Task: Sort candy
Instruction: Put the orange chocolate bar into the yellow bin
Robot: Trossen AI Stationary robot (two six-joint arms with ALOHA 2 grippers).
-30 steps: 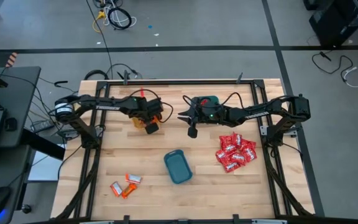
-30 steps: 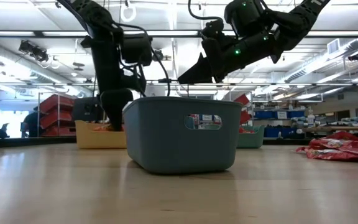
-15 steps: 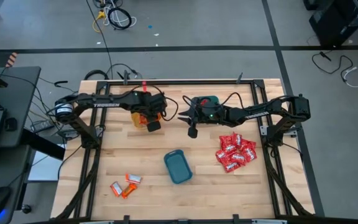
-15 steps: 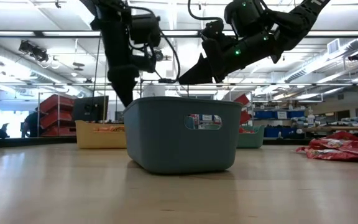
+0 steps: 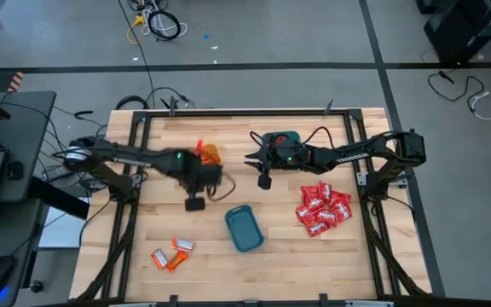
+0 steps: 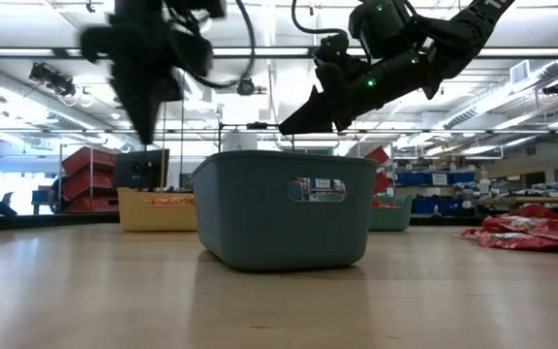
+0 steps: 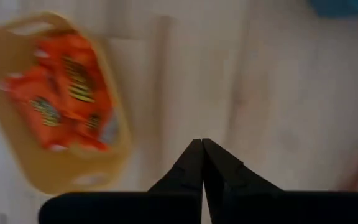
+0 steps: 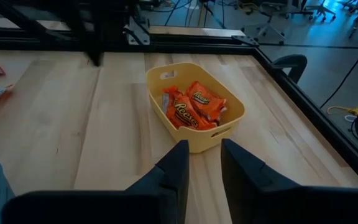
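**Candy Sorting: Handling and Clearance**

The left hand point(image 5: 195, 203) is fully closed and empty, near the yellow bin point(image 7: 55, 106) of orange packets. The right hand point(image 8: 201, 163) is slightly parted and empty, beside the far teal bin point(image 5: 284, 137). Remaining candy: red pile point(image 5: 323, 209) at right, three pieces point(image 5: 170, 253) near left. Wrappers look light, soft and slippery; pinch mid-body. The tabletop point(image 5: 331, 264) offers open room around the central teal bin point(image 5: 245, 228).

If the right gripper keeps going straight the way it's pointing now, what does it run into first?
Most likely the yellow bin of orange candy: in the right wrist view it sits straight ahead of the right gripper, with only bare table between. The gripper hangs above the table, so it may pass over the rim.
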